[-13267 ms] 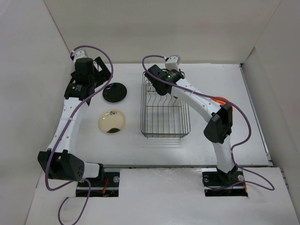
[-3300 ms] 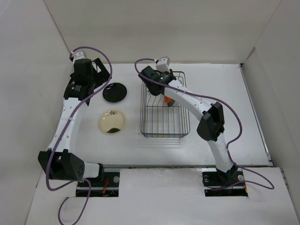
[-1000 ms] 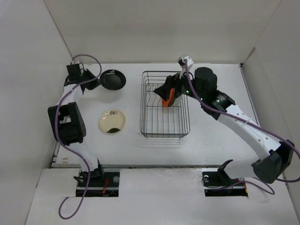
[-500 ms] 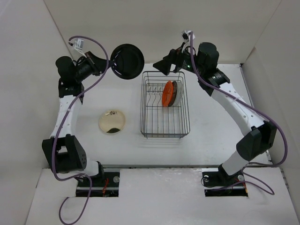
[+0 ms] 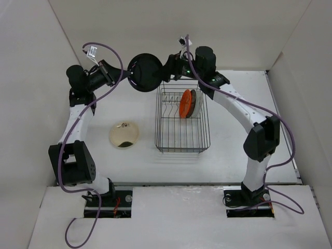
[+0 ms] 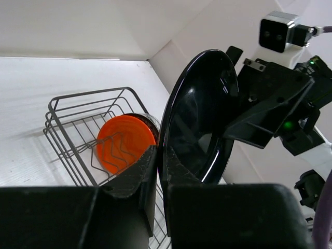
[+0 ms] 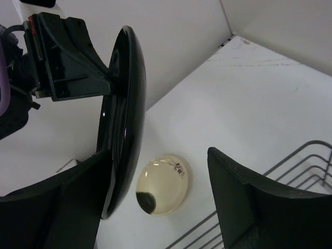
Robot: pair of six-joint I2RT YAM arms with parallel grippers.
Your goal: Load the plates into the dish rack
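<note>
Above table (image 5: 233, 148), plate (image 5: 144, 73) in left fingers (image 6: 132, 174)

The black plate (image 5: 144, 73) is held roughly flat in the air by the rack's (image 5: 157, 124) far-left corner. An orange plate (image 5: 184, 103) and grey plate (image 5: 195, 102) stand inside, and a cream plate (image 5: 124, 134) lies flat to its left.

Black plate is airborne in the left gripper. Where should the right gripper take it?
The free rim of the black plate, opposite the left fingers. It is held roughly flat, edge-on to the open right gripper, so come from the dish rack side, one finger on each face.
</note>
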